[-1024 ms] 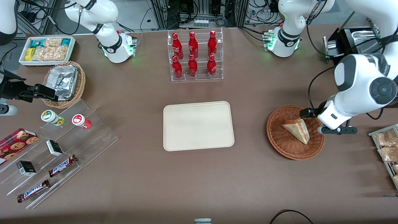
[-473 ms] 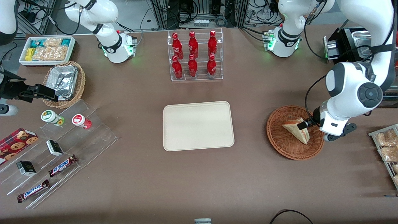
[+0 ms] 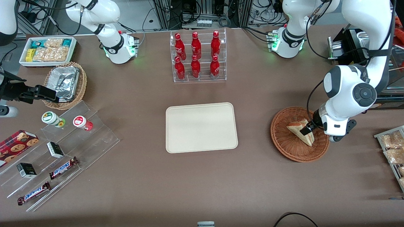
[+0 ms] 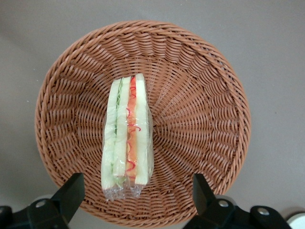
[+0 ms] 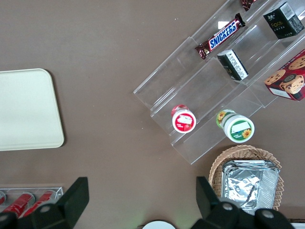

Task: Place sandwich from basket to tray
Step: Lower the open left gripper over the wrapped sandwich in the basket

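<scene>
The sandwich (image 3: pixel 296 128), a plastic-wrapped wedge of white bread with orange-red and green layers, lies in the reddish-brown woven basket (image 3: pixel 287 146) toward the working arm's end of the table. My left gripper (image 3: pixel 310 130) hangs just above the sandwich's wide end, open, with nothing held. In the left wrist view the sandwich (image 4: pixel 127 138) runs lengthwise between the two black fingertips (image 4: pixel 71 191), which stand wide apart over the basket's rim (image 4: pixel 200 109). The beige tray (image 3: pixel 201 127) lies bare at the table's middle, and its corner shows in the right wrist view (image 5: pixel 26 109).
A clear rack of red bottles (image 3: pixel 197 56) stands farther from the camera than the tray. Beside the basket, at the table's edge, lies a rack of snack packets (image 3: pixel 391 148). Toward the parked arm's end are a stepped acrylic display (image 3: pixel 60 148), a foil-container basket (image 3: pixel 64 83) and a white bin (image 3: pixel 47 50).
The left arm has swung in over the basket and lowered. Its gripper moved from the basket's rim to above the sandwich's wide end. The sandwich has not moved.
</scene>
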